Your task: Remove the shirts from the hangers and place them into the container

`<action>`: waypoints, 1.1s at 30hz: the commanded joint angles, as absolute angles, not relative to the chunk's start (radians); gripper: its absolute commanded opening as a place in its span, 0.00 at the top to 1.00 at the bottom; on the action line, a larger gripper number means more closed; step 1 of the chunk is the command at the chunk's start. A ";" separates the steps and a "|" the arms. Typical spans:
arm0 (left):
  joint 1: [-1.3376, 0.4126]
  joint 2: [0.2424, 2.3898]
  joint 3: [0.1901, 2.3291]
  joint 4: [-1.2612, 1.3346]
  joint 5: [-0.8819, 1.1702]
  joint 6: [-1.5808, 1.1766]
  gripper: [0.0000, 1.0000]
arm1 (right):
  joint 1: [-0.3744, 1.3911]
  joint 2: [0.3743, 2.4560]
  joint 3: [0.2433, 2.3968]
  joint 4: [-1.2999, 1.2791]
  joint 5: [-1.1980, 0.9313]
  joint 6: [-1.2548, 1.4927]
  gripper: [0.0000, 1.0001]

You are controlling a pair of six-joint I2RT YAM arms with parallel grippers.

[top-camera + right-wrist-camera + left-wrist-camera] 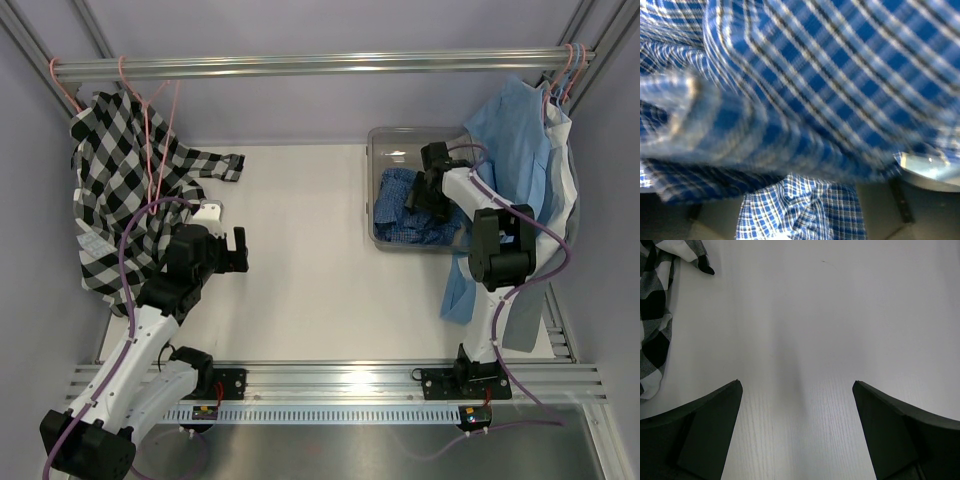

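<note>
The black-and-white check shirt [115, 190] hangs on a pink hanger [150, 140] from the rail at the far left; its hem shows in the left wrist view [655, 330]. My left gripper [236, 250] [797, 390] stands open over bare table to the right of that shirt. The dark blue check shirt [405, 205] [805, 65] lies bunched in the container [395, 140]. My right gripper [422, 195] [800, 205] is down in the container. Its jaws stand apart, with loose blue cloth lying between them and filling its view.
Plain light blue and white garments [520, 160] hang at the far right on pink hangers [565, 65], right beside the container and my right arm. An aluminium rail [320, 65] spans the back. White tabletop [300, 230] lies between the arms.
</note>
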State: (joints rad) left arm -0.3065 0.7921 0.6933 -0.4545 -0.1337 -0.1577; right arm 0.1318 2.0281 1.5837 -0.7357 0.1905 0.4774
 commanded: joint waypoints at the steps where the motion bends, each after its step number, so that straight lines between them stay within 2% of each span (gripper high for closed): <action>1: -0.311 0.792 0.701 -0.414 -0.120 -0.158 0.01 | 0.118 2.065 1.591 -0.703 0.143 0.483 0.29; 4: -0.311 0.788 0.701 -0.414 -0.120 -0.158 0.01 | 0.110 2.072 1.614 -0.703 0.126 0.463 0.62; 5: -0.311 0.785 0.701 -0.416 -0.121 -0.158 0.01 | 0.109 2.069 1.615 -0.686 0.121 0.448 0.80; 9: -0.311 0.778 0.700 -0.416 -0.123 -0.158 0.01 | 0.106 2.037 1.661 -0.672 0.120 0.404 1.00; 15: -0.311 0.769 0.698 -0.416 -0.127 -0.158 0.01 | 0.106 2.008 1.805 -0.632 0.153 0.330 1.00; 21: -0.311 0.767 0.698 -0.414 -0.130 -0.158 0.01 | 0.106 2.112 2.012 -0.632 0.158 0.295 1.00; 25: -0.311 0.765 0.698 -0.416 -0.132 -0.158 0.01 | 0.101 2.167 2.052 -0.649 0.161 0.310 1.00; 26: -0.311 0.762 0.698 -0.416 -0.132 -0.160 0.01 | 0.100 2.175 2.045 -0.658 0.164 0.331 0.98; 27: -0.311 0.759 0.696 -0.414 -0.132 -0.160 0.01 | 0.089 2.186 2.020 -0.650 0.166 0.354 0.87; 28: -0.311 0.759 0.696 -0.414 -0.132 -0.160 0.01 | 0.081 2.194 2.008 -0.650 0.160 0.354 0.87; 29: -0.311 0.758 0.696 -0.414 -0.132 -0.160 0.01 | 0.074 2.203 2.000 -0.641 0.156 0.368 0.81; 30: -0.311 0.758 0.696 -0.413 -0.129 -0.161 0.01 | 0.066 2.229 2.002 -0.641 0.134 0.371 0.68; 33: -0.311 0.758 0.695 -0.413 -0.127 -0.164 0.01 | 0.045 2.298 2.083 -0.702 0.111 0.371 0.61</action>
